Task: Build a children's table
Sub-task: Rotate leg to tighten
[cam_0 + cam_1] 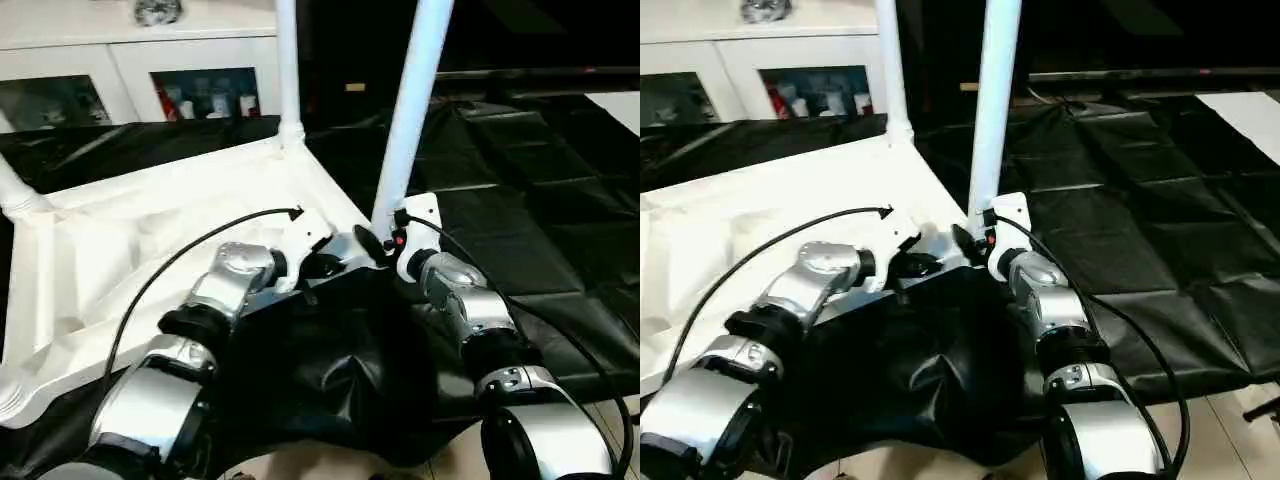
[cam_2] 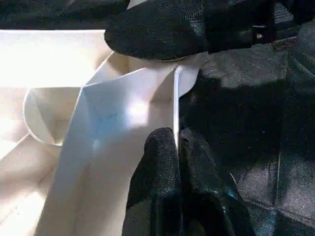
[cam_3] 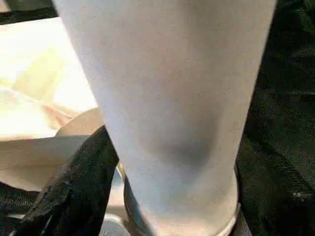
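The white tabletop (image 1: 130,250) lies upside down on a black sheet, ribbed underside up. One leg (image 1: 288,60) stands in the far corner socket and another leg (image 1: 15,185) rises at the left edge. A third leg (image 1: 410,110) stands upright in the near right corner socket. My right gripper (image 1: 383,240) sits at its foot, close against the tube (image 3: 167,98). My left gripper (image 1: 322,265) is beside that corner, shut on the thin white rim wall (image 2: 175,98) of the tabletop; the pinch shows in the left wrist view, left gripper (image 2: 176,140).
A black sheet (image 1: 520,200) covers the work surface and bunches up between my forearms. A white glass-door cabinet (image 1: 120,70) stands behind the tabletop. Pale floor (image 1: 330,465) shows at the near edge of the sheet.
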You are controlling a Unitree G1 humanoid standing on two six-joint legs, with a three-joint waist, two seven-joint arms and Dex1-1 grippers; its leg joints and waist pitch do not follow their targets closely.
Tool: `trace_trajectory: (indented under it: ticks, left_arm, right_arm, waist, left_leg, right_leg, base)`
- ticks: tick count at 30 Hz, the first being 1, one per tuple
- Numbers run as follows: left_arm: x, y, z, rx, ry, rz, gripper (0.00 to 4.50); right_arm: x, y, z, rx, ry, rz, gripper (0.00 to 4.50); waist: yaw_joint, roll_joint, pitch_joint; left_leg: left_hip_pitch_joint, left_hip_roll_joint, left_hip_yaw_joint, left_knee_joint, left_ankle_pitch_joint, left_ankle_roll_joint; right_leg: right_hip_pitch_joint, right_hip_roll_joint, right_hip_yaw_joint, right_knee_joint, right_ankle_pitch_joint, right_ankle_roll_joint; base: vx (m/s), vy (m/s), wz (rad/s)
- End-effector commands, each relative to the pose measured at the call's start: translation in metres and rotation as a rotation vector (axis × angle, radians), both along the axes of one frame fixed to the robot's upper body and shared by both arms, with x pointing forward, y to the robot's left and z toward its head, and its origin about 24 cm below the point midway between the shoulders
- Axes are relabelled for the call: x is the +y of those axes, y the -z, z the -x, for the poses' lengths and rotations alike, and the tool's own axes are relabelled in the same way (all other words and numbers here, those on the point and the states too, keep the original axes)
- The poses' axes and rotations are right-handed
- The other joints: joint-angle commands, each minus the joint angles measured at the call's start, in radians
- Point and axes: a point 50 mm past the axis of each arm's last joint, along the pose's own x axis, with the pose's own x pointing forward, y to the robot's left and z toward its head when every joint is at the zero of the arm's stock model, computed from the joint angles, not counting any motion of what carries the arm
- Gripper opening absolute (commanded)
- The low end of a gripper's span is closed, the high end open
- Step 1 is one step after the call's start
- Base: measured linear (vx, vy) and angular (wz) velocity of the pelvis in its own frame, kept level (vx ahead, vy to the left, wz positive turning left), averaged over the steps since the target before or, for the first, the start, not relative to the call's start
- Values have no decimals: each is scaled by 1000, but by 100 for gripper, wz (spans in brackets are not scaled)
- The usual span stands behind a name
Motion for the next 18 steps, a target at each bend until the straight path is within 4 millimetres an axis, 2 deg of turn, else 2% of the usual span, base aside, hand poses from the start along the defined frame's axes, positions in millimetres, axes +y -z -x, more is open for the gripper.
trace_trajectory:
  ticks: [1,3,8,11,13,18]
  left_arm:
    - [-30,-25,3,-108,156,122,0]
    - [-26,-23,6,-94,188,121,0]
    - [-13,-20,12,-60,265,105,0]
    - [-5,-19,14,-45,296,95,0]
    - [-1,-19,15,-33,313,91,0]
    - [10,-19,19,-4,354,77,0]
  right_arm:
    - [31,12,13,52,-203,-4,393]
    - [27,10,15,31,-263,-7,393]
    - [11,4,31,-5,-504,-2,393]
    - [0,4,37,7,-573,13,393]
    - [-6,3,41,17,-624,15,367]
    - [-16,0,53,23,-731,26,336]
  waist:
    - [4,-7,-68]
    - [4,-4,-67]
    - [17,-5,-67]
    - [23,-6,-64]
    - [26,-12,-63]
    - [36,-8,-66]
  left_leg:
    - [-5,26,-7,-60,-135,91]
    - [-4,27,-6,-59,-137,95]
    - [-5,33,-4,-58,-141,115]
    - [-3,32,-3,-59,-161,108]
    - [-3,32,-4,-61,-166,102]
    - [-1,35,-3,-60,-149,106]
  right_leg:
    - [66,-65,58,-68,-200,-220]
    - [66,-66,58,-68,-207,-223]
    - [67,-63,58,-66,-197,-222]
    - [64,-64,57,-72,-242,-215]
    - [64,-65,57,-75,-275,-202]
    - [60,-64,60,-70,-240,-205]
  base:
    - [0,0,0]
    - [0,0,0]
    - [0,0,0]
    - [0,0,0]
    - [0,0,0]
    - [0,0,0]
